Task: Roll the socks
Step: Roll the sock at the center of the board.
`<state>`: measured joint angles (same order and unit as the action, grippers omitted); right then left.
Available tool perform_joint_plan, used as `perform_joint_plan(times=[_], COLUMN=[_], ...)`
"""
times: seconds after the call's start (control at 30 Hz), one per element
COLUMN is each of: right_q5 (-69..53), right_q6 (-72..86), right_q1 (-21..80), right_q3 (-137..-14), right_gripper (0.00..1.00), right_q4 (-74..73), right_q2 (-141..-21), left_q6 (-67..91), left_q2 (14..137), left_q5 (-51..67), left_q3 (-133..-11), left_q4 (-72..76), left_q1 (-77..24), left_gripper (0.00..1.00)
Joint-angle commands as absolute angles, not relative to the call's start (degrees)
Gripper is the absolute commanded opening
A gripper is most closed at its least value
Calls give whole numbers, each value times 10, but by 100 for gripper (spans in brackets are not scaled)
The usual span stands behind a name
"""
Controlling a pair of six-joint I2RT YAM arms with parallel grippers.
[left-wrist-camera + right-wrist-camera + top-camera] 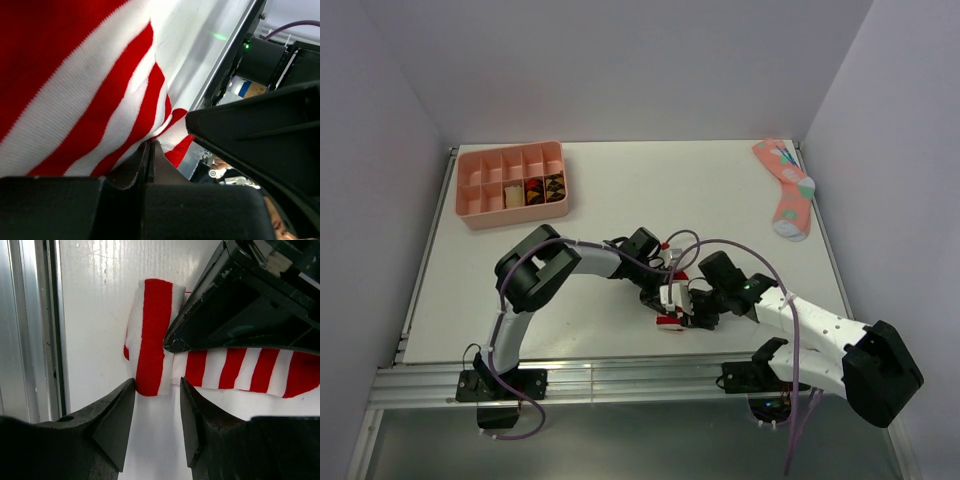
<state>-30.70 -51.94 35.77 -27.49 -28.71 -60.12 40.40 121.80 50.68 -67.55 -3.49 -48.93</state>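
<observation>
A red-and-white striped sock (672,320) lies near the table's front edge, between both grippers. In the right wrist view it (150,335) runs flat to the right, and its left end is folded into a short roll. My left gripper (151,145) is shut, with the striped fabric (75,75) pinched at its tips. It comes down on the sock right beside the roll (167,346). My right gripper (157,385) is open and low over the table. Its fingers stand at either side of the roll's near end, the left fingertip (129,387) touching it. No other sock of the pair shows.
A pink compartment tray (510,152) sits at the back left. A pink patterned sock (788,190) lies at the back right, by the wall. The aluminium rail (620,375) along the table's front edge runs just in front of the roll (35,330).
</observation>
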Motion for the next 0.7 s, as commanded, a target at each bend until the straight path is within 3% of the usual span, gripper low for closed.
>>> perform_joint_plan(times=[0.0, 0.53, 0.67], right_q5=[-281, -253, -237], right_q6=[-497, -452, -447], right_q1=[386, 476, 481], right_q3=[-270, -263, -265], right_gripper=[48, 47, 39], right_q4=[-236, -215, -199], right_q2=[-598, -618, -653], left_q6=[380, 396, 402], left_q2=[1263, 1281, 1283], left_q5=[436, 453, 459], left_q3=[-657, -664, -663], left_q4=[-113, -103, -96], left_q1=[-487, -478, -477], left_gripper=[0, 0, 0])
